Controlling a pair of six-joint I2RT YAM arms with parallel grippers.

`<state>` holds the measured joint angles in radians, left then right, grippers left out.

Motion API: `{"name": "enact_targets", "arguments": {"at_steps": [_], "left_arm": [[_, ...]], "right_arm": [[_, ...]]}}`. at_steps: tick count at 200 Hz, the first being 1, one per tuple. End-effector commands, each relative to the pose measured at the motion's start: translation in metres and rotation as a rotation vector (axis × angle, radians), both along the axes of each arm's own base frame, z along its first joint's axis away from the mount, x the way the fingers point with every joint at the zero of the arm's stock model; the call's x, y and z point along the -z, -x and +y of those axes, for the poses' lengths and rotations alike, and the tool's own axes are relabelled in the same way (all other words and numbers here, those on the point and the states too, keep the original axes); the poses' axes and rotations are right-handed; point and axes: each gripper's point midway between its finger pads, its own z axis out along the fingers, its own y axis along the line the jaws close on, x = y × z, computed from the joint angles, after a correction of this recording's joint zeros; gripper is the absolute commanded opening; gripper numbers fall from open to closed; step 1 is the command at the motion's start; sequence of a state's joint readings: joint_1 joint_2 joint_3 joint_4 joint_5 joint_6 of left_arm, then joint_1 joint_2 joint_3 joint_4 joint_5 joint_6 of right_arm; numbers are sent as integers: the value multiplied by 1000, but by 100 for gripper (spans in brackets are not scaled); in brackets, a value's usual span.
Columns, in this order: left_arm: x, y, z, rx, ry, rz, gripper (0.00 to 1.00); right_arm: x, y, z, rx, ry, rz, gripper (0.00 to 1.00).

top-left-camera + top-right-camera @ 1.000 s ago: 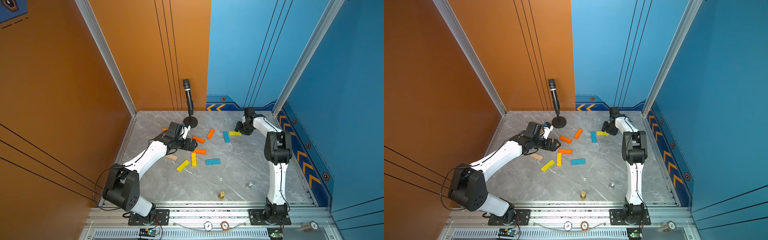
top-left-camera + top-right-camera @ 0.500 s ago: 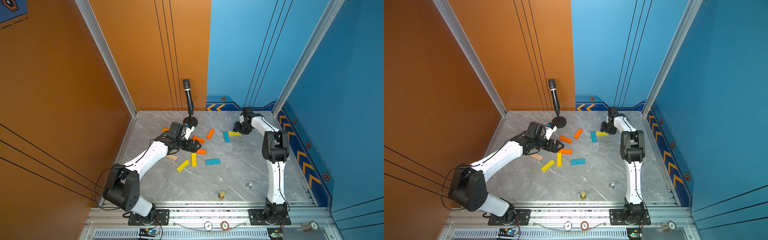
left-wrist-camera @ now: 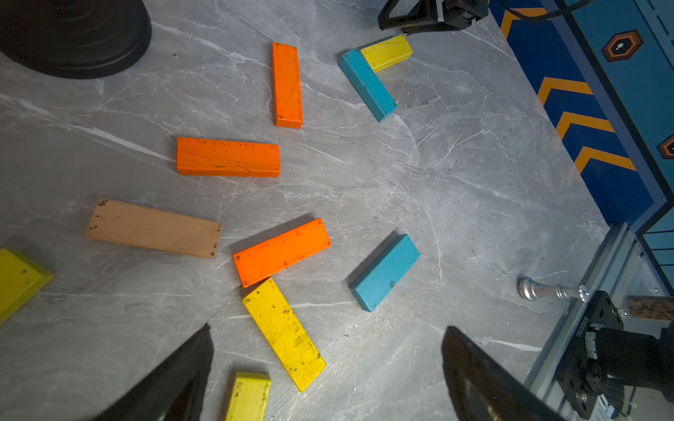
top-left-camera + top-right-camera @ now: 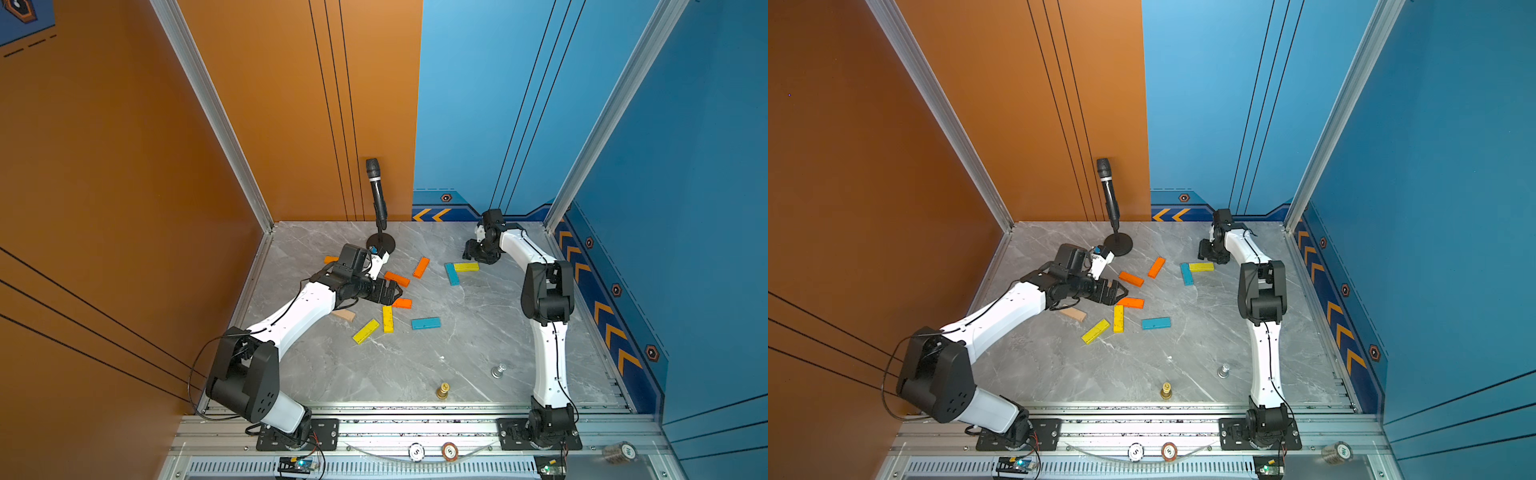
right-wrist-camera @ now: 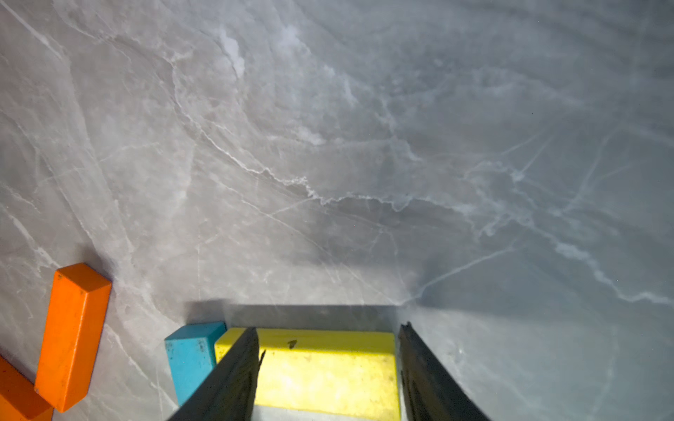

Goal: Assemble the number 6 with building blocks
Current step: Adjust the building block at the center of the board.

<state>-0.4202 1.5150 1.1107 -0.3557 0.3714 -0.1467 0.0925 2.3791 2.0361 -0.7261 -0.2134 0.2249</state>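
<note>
Early step, we judge: no 6 readable yet. Most building blocks point(image 4: 426, 323) lie flat and scattered mid-worktop point(image 4: 478, 340), a few touching at corners. The only pair that looks placed is a yellow block point(image 4: 466, 267) at the back right, one end butted against the end of a blue block point(image 4: 452, 274). They make an L, possibly the digit's top corner.

Right gripper point(image 5: 330, 327) sits low over that yellow block. In the right wrist view the jaws stand apart with the block between and under them. We cannot tell whether they pinch it or just frame it. Looks like placing it, or nudging it square to the blue one.

Left gripper point(image 4: 390, 291) hovers over the loose cluster, jaws spread wide, nothing in them. Below it in the left wrist view an orange block point(image 3: 281, 252) touches a second yellow block point(image 3: 284, 333) corner to end. A tan block point(image 3: 153, 227) lies beside them, with two more orange ones further off.

Next move, our guess: left stays where it is while right moves left, over the blue block of the L. To take a loose block, the left jaws should turn across its narrow width, since neighbours sit close and could get knocked. Right needs to lift clear without dragging the L out of line. Gold chess piece point(image 4: 443, 390) and silver chess piece point(image 4: 498, 370) stand near the front edge, well apart from the blocks.
</note>
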Motion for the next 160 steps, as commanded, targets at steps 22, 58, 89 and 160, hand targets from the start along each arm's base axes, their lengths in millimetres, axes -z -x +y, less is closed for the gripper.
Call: {"name": "enact_targets", "arguments": {"at_steps": [22, 58, 89, 160], "left_arm": [[-12, -2, -4, 11, 17, -29, 98], [-9, -6, 4, -32, -15, -18, 98], [-10, -10, 9, -60, -17, -19, 98], [-12, -9, 11, -68, -21, -27, 98]], "right_arm": [[-47, 16, 4, 7, 42, -42, 63], [-54, 50, 24, -20, 137, -39, 63], [-42, 75, 48, -66, 209, -11, 63], [-18, 80, 68, -133, 370, 30, 62]]}}
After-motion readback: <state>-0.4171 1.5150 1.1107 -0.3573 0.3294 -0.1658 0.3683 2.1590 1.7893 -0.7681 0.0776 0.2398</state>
